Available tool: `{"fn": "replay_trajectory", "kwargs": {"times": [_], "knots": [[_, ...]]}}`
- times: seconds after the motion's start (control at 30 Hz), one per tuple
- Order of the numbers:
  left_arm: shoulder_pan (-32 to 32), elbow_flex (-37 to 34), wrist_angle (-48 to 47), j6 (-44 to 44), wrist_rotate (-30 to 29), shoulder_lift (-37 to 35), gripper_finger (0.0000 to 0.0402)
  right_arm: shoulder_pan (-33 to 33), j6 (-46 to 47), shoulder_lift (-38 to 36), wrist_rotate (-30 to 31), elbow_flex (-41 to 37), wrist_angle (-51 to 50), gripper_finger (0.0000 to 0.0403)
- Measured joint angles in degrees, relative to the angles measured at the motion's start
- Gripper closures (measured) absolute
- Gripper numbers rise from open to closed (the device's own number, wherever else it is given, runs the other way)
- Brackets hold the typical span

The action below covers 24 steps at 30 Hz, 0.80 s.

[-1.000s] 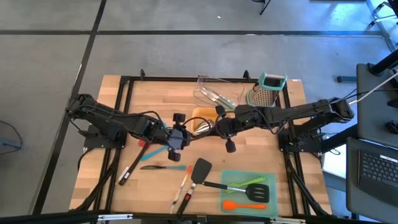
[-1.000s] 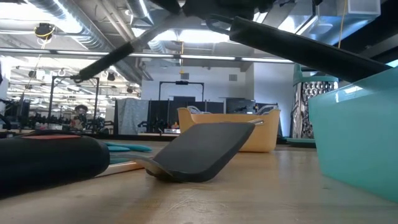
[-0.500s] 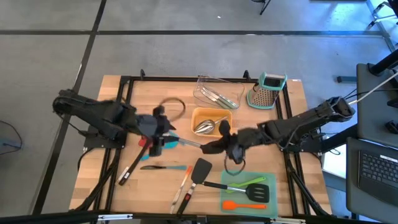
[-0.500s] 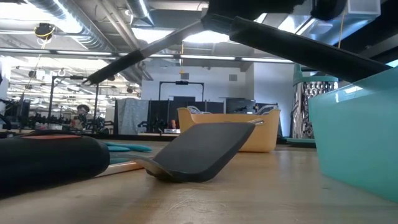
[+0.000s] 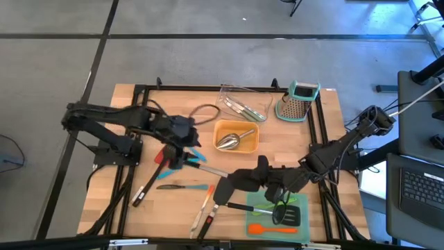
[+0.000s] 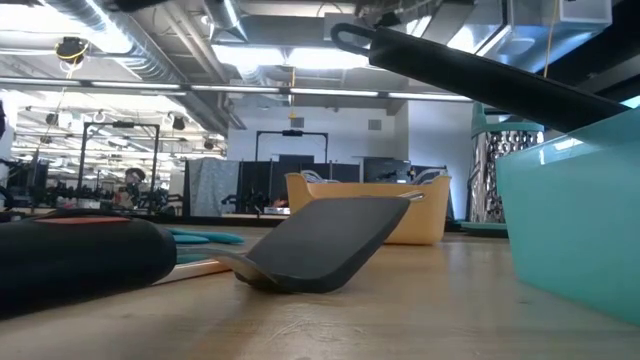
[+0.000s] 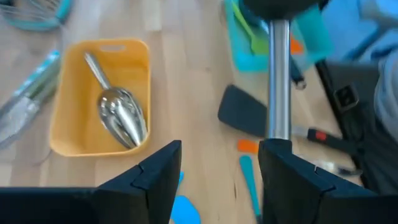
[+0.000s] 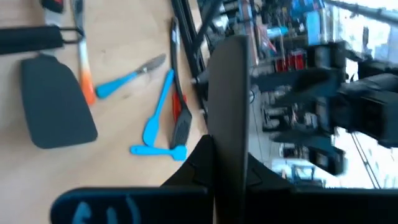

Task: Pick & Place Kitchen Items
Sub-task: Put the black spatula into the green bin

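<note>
Your right gripper (image 5: 277, 203) hangs over the teal tray (image 5: 303, 221) at the desk's front edge, toward the right corner. In the right wrist view its fingers (image 8: 227, 106) look pressed together with a thin black tool between them. I judge it is there to hold the tool out to the left gripper; a green tool (image 5: 286, 203), an orange spatula (image 5: 272, 228) and a black handle (image 5: 243, 207) lie in or across the tray.

Your left gripper (image 5: 182, 142) hovers left of the desk's middle, above the blue tools (image 5: 196, 159) and beside the orange tray (image 5: 244, 125), which holds the steel scoop (image 5: 227, 140). In the left wrist view its fingers (image 7: 163, 169) stand apart and hold nothing, so it seems ready to take the tool from the right gripper.

Unsorted items remain near the front edge: the black spatula (image 5: 224, 190), an orange-handled tool (image 5: 206, 201), a teal knife (image 5: 183, 187) and a long black tool (image 5: 144, 187). More utensils rest in the clear tray (image 5: 229, 91) at the back edge, next to the grater (image 5: 298, 102).
</note>
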Motion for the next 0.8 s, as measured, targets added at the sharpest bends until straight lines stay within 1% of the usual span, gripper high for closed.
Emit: {"fn": "replay_trajectory", "kwargs": {"times": [0.07, 0.2, 0.37, 0.53, 0.67, 0.8], "knots": [[0.0, -0.1, -0.1, 0.9, 1.1, 2.7, 0.0195, 0.1, 1.1, 0.0, 0.9, 0.0, -0.3, 0.0396], [0.1, -0.1, -0.1, 0.9, 4.9, 6.8, 0.0194, 0.2, 4.1, 0.0, 0.3, 0.0, -2.7, 0.0396], [0.1, 0.0, -0.4, 0.2, 6.2, 9.7, 0.0196, 0.1, 6.1, 0.0, -0.2, 0.0, -4.1, 0.0396], [-0.1, 0.0, -0.6, -0.6, 7.1, 9.8, 0.0197, 0.1, 8.7, 0.0, -0.3, 0.0, -5.9, 0.0396], [-0.3, -0.1, -0.2, -0.9, 7.8, 7.6, 0.0197, -0.6, 11.1, 0.0, -0.2, 0.0, -7.0, 0.0396], [-0.4, -0.1, 1.4, -1.3, 7.5, 6.8, 0.0197, -0.8, 11.2, 0.0, -0.4, 0.0, -7.1, 0.0396]]}}
